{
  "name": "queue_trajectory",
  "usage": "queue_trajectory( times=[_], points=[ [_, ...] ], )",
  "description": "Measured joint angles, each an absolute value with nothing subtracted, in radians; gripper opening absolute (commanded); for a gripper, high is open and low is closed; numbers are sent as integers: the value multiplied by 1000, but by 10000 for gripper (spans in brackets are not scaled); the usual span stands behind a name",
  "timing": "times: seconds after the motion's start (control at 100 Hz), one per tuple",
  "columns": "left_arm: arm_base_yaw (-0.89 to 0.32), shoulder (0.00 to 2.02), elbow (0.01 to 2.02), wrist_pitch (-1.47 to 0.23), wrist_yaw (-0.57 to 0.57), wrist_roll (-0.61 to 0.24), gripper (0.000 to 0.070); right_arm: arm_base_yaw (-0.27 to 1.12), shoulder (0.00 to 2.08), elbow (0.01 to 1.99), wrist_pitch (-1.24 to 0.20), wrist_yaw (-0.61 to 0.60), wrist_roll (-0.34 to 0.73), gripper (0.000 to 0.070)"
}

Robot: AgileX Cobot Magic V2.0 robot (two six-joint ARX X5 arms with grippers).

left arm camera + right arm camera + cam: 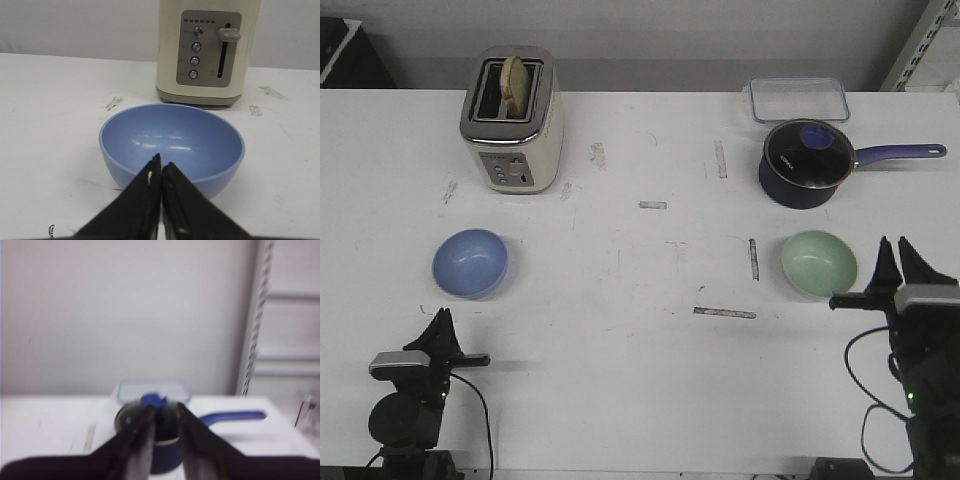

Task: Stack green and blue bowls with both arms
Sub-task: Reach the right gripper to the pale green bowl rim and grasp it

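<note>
The periwinkle blue bowl [470, 263] sits upright and empty on the white table at the left. It fills the middle of the left wrist view [172, 142]. My left gripper [442, 318] is shut and empty, just short of the bowl's near rim [161, 163]. The pale green bowl [819, 264] sits upright and empty at the right. My right gripper [895, 250] is raised, just to the right of the green bowl, with its jaws a little apart and nothing between them [165, 410]. The green bowl does not show in the blurred right wrist view.
A cream toaster [512, 120] holding bread stands behind the blue bowl, also in the left wrist view [205, 50]. A dark navy lidded saucepan [807, 165] with its handle pointing right stands behind the green bowl [165, 452]. A clear container [798, 100] lies at the back.
</note>
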State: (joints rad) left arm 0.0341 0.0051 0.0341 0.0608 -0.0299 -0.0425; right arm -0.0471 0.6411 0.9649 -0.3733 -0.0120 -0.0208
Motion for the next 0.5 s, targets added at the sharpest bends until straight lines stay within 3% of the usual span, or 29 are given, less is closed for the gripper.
queue_trajectory(
  times=[0.16, 0.33, 0.5],
  points=[
    [34, 5, 34, 61, -30, -43, 1, -55, 867, 1156, -579, -57, -21, 473],
    [34, 5, 34, 61, -30, -43, 1, -116, 1077, 1272, -787, -82, -41, 487],
    [34, 5, 34, 61, -30, -43, 1, -233, 1239, 1277, -888, -212, -97, 487]
  ],
)
